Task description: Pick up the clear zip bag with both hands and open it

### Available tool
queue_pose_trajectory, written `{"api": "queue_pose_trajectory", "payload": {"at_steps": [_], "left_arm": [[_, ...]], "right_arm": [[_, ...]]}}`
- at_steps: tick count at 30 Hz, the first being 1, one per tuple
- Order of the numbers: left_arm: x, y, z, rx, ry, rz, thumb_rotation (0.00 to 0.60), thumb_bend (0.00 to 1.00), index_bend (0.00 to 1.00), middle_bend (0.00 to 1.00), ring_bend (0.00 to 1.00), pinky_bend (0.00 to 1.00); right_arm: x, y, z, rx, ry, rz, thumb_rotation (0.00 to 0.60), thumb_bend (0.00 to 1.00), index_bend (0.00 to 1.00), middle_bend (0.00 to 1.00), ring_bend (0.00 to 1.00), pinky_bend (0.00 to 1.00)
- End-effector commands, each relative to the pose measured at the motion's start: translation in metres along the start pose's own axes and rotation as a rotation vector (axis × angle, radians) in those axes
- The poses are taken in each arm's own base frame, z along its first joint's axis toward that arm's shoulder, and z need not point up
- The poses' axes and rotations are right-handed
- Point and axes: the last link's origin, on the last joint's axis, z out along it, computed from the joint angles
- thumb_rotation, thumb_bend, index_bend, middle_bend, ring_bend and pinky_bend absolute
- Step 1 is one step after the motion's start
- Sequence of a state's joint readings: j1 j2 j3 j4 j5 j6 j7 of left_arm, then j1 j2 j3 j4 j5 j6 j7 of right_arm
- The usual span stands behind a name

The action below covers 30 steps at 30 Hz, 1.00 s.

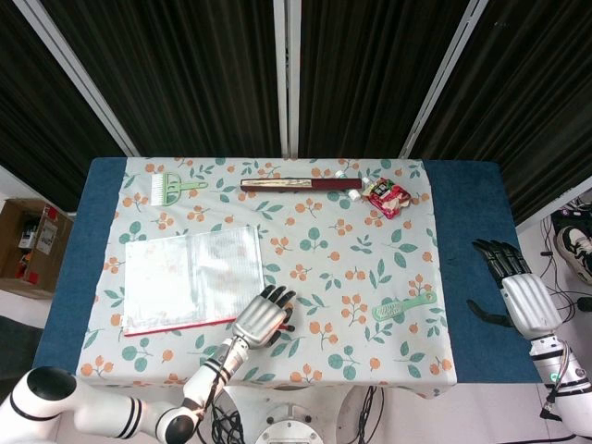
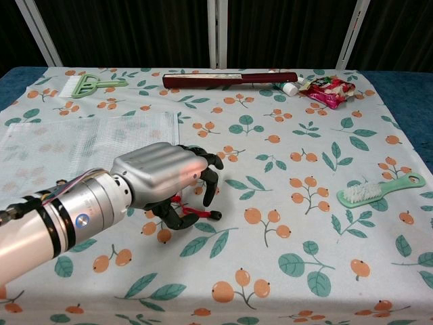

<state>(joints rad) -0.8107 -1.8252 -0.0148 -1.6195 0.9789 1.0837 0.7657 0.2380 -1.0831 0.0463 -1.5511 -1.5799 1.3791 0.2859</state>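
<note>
Zip bag [image 1: 192, 276], clear with a red strip along its lower edge, lies flat on the floral cloth in the left half of the head view. At its lower right corner sits the left hand [image 1: 262, 319], palm down, with its dark fingers [image 2: 209, 177] curled loosely downward. In the chest view the fingertips come down right at the end of the red strip, and a bit of red shows between them, but the silver back of the hand covers that corner, so I cannot tell whether they pinch the strip or only rest over it. The bag shows no lift anywhere that can be seen.

The right hand [image 1: 520, 292] is at the right edge of the head view, beyond the cloth and over the blue table [image 1: 467, 231], well apart from the bag. Its fingers [image 1: 493, 255] are stretched out and spread, with nothing in them. The chest view does not show it.

Along the upper part of the frame lie a green comb [image 1: 170, 188], a dark red bar [image 1: 301, 185] and a red snack packet [image 1: 386, 196], with something small and white between the last two that is too small to make out. A green brush [image 1: 404, 306] lies at lower right of the cloth.
</note>
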Motion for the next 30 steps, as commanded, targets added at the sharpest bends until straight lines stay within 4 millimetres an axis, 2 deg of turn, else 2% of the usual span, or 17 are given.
{"api": "queue_pose_trajectory", "payload": {"at_steps": [1, 23, 30], "left_arm": [[-0.0016, 0.0001, 0.0013, 0.010, -0.009, 0.001, 0.600, 0.35, 0.46, 0.10, 0.08, 0.14], [-0.0097, 0.0010, 0.0102, 0.042, -0.055, -0.007, 0.600, 0.34, 0.50, 0.11, 0.08, 0.13], [-0.0083, 0.0011, 0.0098, 0.051, -0.014, -0.042, 0.600, 0.46, 0.57, 0.14, 0.08, 0.14]], "right_arm": [[0.0004, 0.0006, -0.0008, -0.003, 0.002, 0.000, 0.600, 0.18, 0.03, 0.06, 0.00, 0.00], [0.0003, 0.0034, -0.0024, -0.014, 0.000, 0.001, 0.600, 0.18, 0.03, 0.06, 0.00, 0.00], [0.0002, 0.0032, -0.0014, -0.014, -0.001, 0.001, 0.600, 0.18, 0.03, 0.06, 0.00, 0.00]]}}
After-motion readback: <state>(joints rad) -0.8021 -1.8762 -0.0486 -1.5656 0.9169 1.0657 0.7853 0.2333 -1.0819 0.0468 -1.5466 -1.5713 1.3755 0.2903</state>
